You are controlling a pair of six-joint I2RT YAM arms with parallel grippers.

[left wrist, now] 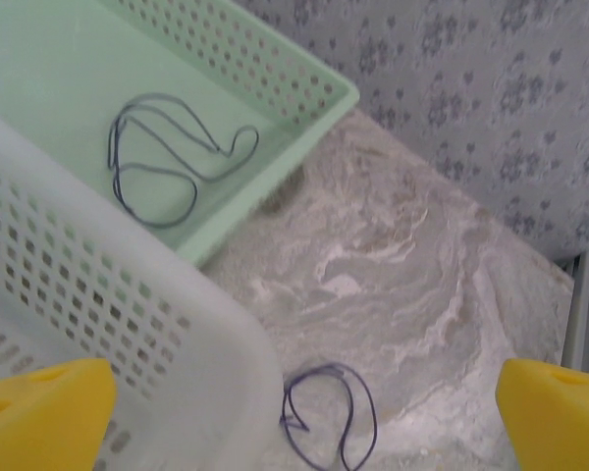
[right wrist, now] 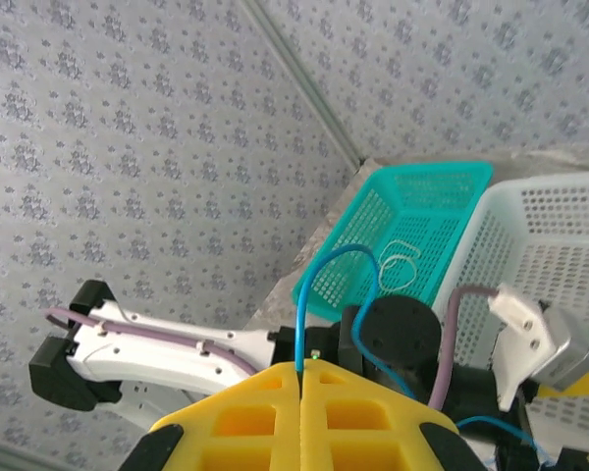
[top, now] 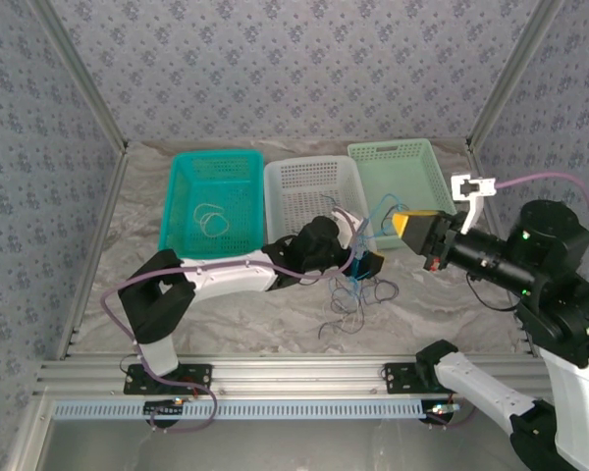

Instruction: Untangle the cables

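The cables (top: 358, 289) are tangled on open table (top: 226, 324) just before the white basket (top: 311, 163); a pale cable (top: 213, 220) is held in the teal basket (top: 216, 155) to its left. The blue cable (right wrist: 344, 248) is pinched by the right gripper (right wrist: 301, 392). The left gripper (left wrist: 304, 417) is spread wide, with nothing between its fingers.

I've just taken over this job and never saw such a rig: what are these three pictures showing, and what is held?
Two robot arms are bolted at the near edge of the table. One picture looks down from above; the other two come from wrist cameras. On the table stand a teal basket, a white basket and a mint-green basket, with a tangle of thin cables in front. A pale cable lies in the teal basket, a dark cable in the mint-green one. The left fingers are spread open; a dark cable loop lies on the table beyond them. The right fingers are shut on a blue cable.
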